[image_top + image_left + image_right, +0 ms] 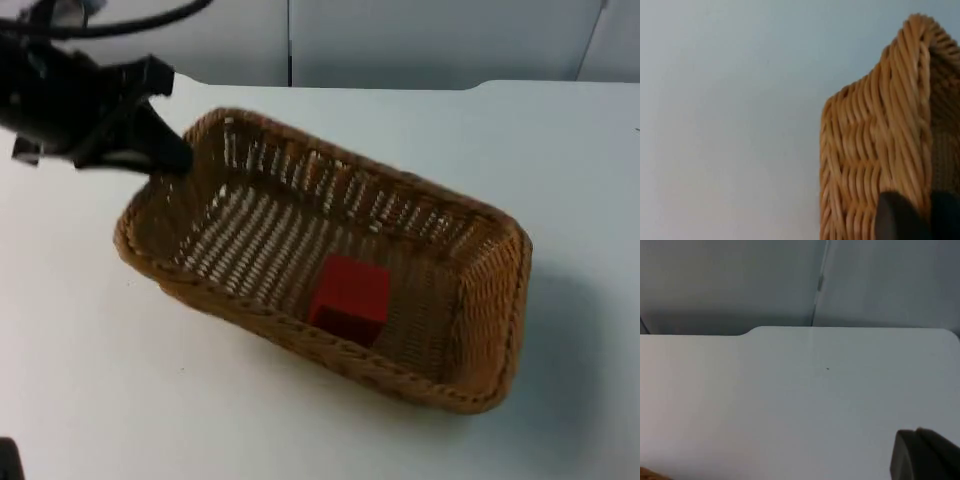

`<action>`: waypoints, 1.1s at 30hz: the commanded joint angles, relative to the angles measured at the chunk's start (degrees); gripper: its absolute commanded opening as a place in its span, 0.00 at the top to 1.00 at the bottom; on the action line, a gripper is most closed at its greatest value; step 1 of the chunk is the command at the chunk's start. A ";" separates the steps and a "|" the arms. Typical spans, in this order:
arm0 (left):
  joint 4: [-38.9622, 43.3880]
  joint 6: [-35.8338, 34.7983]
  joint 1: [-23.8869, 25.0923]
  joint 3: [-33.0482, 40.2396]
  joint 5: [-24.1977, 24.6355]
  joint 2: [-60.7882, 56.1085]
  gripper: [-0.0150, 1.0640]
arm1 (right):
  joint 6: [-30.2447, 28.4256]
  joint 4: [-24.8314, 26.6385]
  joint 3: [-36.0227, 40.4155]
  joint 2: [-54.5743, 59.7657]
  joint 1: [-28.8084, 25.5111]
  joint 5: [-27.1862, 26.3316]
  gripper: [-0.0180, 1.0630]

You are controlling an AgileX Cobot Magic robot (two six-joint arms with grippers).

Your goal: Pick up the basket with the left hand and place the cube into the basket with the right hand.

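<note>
A woven wicker basket (512, 300) is held up over the middle of the white table in the top view, its long side running from upper left to lower right. A red cube (350, 293) rests on the basket's floor, toward its near wall. My left gripper (168, 158) is shut on the basket's rim at the middle of its short left end. In the left wrist view the basket's wall (870, 150) stands close, and the rim runs between the left gripper's (922, 212) two dark fingertips. My right gripper (927, 456) hangs over bare table, away from the basket.
The grey partition wall (420, 40) closes the table's far edge, with a vertical seam (819, 282) in it. White table top (90, 380) lies open on all sides of the basket. A soft shadow (575, 330) falls to the basket's right.
</note>
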 commanded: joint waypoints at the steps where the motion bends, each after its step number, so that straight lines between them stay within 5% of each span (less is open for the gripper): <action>1: 4.10 -2.24 -0.10 -1.93 -2.38 -5.46 0.99 | 0.57 -4.57 0.24 -2.22 -0.38 -0.32 0.99; 6: 7.21 -2.91 -0.10 -2.38 -11.48 -14.26 0.99 | 1.78 -7.84 0.24 -5.70 -0.38 -3.22 0.99; 10: 13.03 -10.97 0.44 -2.38 -7.31 -13.08 0.99 | 1.78 -7.31 0.24 -6.80 -0.38 -3.23 0.99; 20: 10.78 -14.82 0.44 -2.38 2.22 -3.89 0.99 | 1.78 -6.69 0.24 -6.80 -0.38 -2.20 0.99; 33: 4.71 -14.56 0.44 -2.38 2.76 5.40 0.99 | 1.52 -6.69 0.24 -6.80 -0.38 -1.20 0.99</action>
